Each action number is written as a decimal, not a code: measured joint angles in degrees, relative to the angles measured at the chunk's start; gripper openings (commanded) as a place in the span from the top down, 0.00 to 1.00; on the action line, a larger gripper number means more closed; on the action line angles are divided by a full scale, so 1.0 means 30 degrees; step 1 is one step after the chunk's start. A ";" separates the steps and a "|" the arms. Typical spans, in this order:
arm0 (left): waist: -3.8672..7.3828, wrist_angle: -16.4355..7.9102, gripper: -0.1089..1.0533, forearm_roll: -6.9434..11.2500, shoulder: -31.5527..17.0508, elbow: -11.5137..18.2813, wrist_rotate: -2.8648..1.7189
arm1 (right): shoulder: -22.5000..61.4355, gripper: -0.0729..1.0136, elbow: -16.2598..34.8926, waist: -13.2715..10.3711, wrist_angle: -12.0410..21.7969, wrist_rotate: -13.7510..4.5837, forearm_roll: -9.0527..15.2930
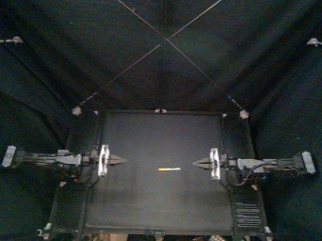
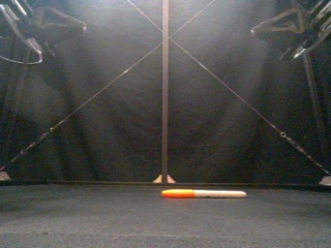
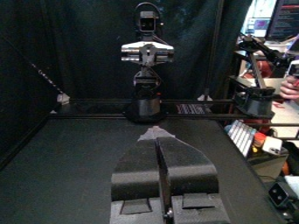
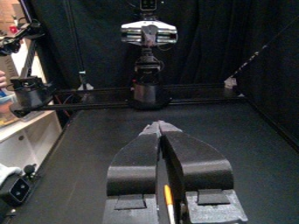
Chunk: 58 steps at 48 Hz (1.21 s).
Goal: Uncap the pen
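A marker pen [image 1: 169, 168] lies flat in the middle of the black table, pointing left to right. In the front view the pen [image 2: 203, 194] shows an orange cap end on the left and a white barrel on the right. My left gripper [image 1: 122, 161] hovers to the pen's left with its jaws pressed together, empty [image 3: 156, 131]. My right gripper [image 1: 201, 163] hovers just right of the pen, also shut and empty [image 4: 159, 127]. A thin orange sliver of the pen [image 4: 167, 198] shows through the slit between the right jaws. Both grippers hang well above the table.
The black table [image 1: 151, 202] holds nothing besides the pen. Black curtains close the back and sides. Each arm's base stands at its own table edge, facing the other.
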<state>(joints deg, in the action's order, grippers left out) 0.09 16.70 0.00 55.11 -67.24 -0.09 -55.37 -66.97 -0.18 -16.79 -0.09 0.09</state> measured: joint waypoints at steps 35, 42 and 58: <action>0.0205 0.2461 0.32 -0.1289 -1.0020 0.1201 0.0146 | 1.5469 0.31 0.2520 -0.1904 -0.0293 0.0059 0.0381; 0.0352 0.2461 0.12 -0.1289 -1.0400 0.1201 0.0146 | 1.7197 0.29 0.2988 -0.2197 -0.0293 0.0059 0.0410; 0.0732 0.2461 0.07 -0.1260 -1.1953 0.1787 0.0146 | 1.8809 0.29 0.3164 -0.2520 -0.0088 0.0059 0.0439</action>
<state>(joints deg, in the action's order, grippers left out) 2.29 24.08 -3.78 19.25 -61.88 0.35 1.05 -57.48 -7.73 -17.05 0.09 1.41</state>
